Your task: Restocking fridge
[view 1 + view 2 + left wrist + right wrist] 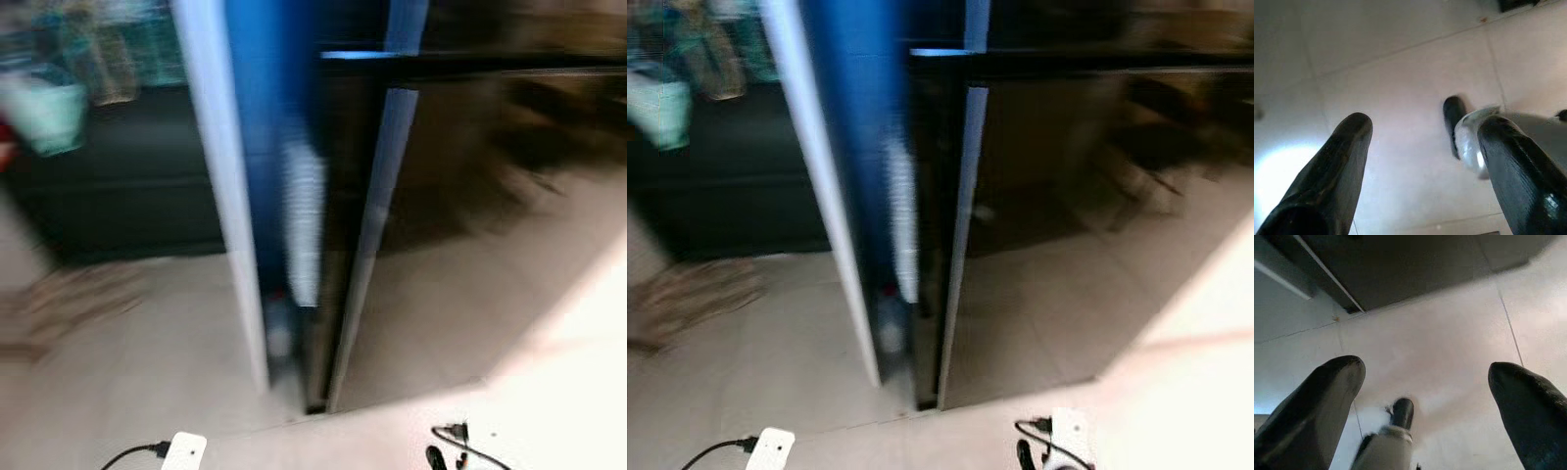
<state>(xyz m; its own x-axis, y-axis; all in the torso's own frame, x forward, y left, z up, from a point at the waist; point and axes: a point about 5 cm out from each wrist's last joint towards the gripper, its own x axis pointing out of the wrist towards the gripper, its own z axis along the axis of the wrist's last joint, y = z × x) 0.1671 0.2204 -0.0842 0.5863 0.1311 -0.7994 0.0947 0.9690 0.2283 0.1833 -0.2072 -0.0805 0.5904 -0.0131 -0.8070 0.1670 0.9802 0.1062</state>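
Blurred head views here, the robot looks to be on the move, and dead ahead stands the fridge (1048,196), a tall glossy black front reflecting the tiled floor (147,362), its edge meeting a blue panel (260,117) with a pale strip beside it. Both arms hang low over the tiles: the left gripper (1425,147) with jaws spread wide and holding nothing, the right gripper (1425,382) just as wide and just as bare. No stock in hand yet. That door looks heavy, stiff and slick, so I'd judge the vertical edge at the seam the place to hook and pull, not the smooth face
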